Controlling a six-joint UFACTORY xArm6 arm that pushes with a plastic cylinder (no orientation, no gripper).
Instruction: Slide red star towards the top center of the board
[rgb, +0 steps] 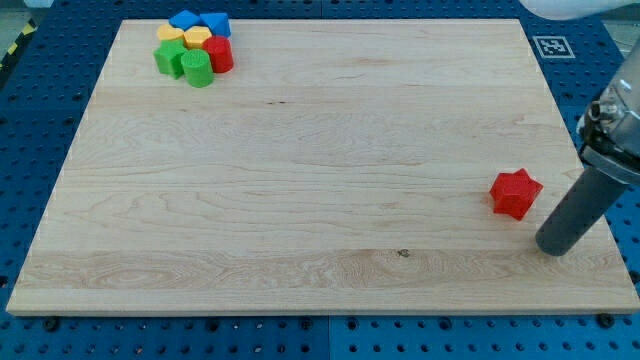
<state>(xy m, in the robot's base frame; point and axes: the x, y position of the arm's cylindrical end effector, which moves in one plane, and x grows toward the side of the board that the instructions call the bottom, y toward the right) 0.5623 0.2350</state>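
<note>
One red star-shaped block is sitting near the wooden board's right edge, my tip resting just beside it, lower right, gripping nothing.

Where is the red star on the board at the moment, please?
The red star sits near the board's right edge in the view, below mid-height, far from the cluster of blocks at the top left. My tip stands just to its lower right, apart from it.

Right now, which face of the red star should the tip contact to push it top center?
No grip possible, only a push. Contact the red star on its lower-right side; top center lies up-left of it. My tip sits just below-right, apart from it. A star's points may twist it, so aim through its middle.
</note>
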